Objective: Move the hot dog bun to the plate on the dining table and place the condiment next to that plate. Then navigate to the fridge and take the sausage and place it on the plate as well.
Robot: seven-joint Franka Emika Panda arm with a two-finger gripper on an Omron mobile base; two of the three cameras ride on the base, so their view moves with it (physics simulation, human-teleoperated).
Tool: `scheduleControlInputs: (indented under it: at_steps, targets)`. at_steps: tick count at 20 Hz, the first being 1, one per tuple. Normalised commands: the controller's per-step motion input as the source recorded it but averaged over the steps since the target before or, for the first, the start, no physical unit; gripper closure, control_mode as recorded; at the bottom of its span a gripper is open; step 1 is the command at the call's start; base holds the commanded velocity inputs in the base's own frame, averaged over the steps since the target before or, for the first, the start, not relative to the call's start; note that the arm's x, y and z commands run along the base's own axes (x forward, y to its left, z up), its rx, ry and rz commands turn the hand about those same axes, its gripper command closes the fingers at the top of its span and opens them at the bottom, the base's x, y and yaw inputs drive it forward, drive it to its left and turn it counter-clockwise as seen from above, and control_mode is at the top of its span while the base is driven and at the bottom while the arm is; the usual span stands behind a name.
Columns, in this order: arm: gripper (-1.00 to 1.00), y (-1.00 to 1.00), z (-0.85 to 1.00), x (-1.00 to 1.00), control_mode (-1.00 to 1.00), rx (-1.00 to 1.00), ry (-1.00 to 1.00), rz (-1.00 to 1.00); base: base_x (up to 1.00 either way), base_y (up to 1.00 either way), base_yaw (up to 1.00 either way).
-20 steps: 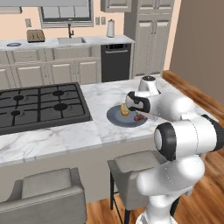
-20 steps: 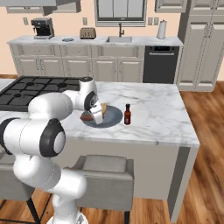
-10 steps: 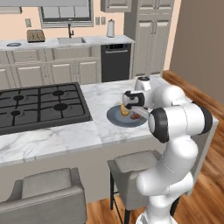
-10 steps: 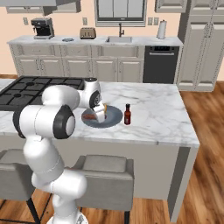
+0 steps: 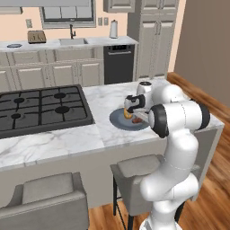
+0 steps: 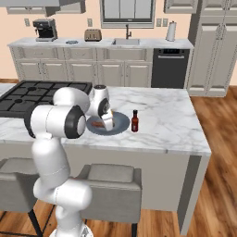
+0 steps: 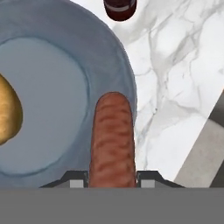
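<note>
The fingers (image 7: 112, 178) are pinched narrow on the sausage (image 7: 111, 140), gripping one end of it; seen from the hand, their two dark tips sit either side of the reddish-brown roll, which stretches away from them over the plate (image 7: 57, 87); the far end of the sausage lies over the plate's sloping rim, though whether it rests on the plate or hangs just above it I cannot tell. Beside the sausage on the same plate lies the bun (image 7: 8, 111), golden-tan, apart from the sausage with bare blue-grey plate between them. Just past the plate's edge stands the sauce bottle (image 7: 120, 8), dark red, on the marble and not on the plate.

From the right base view the fingers (image 6: 102, 124) point down over the plate (image 6: 121, 123), with the sausage (image 6: 97, 124) low at the plate's near-left part; the sauce bottle (image 6: 134, 121) stands upright just beside the plate, on the side away from the cooktop (image 6: 39, 95). The plate sits on the white marble table (image 6: 162, 125); two grey stools (image 6: 113, 187) are tucked under its near edge. Along the back wall runs a counter with a sink (image 6: 126, 40), a toaster (image 6: 92, 34) and a coffee machine (image 6: 45, 29).
</note>
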Motion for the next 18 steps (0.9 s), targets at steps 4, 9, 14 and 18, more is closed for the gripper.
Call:
scheduleControlInputs:
  at_steps: [4,9,14,18]
  targets:
    - [1.0,-0.03,-0.28,0.23,-1.0,0.0,0.0,-0.02,0.0,0.0,0.0]
    - [1.0,-0.02,-0.25,0.18,-1.0,0.0,0.0,-0.01,0.0,0.0,0.0]
    - [1.0,-0.01,-0.22,0.16,-1.0,0.0,0.0,-0.01,0.0,0.0,0.0]
    - [1.0,-0.01,-0.17,0.18,-1.0,0.0,0.0,-0.02,0.0,0.0,0.0]
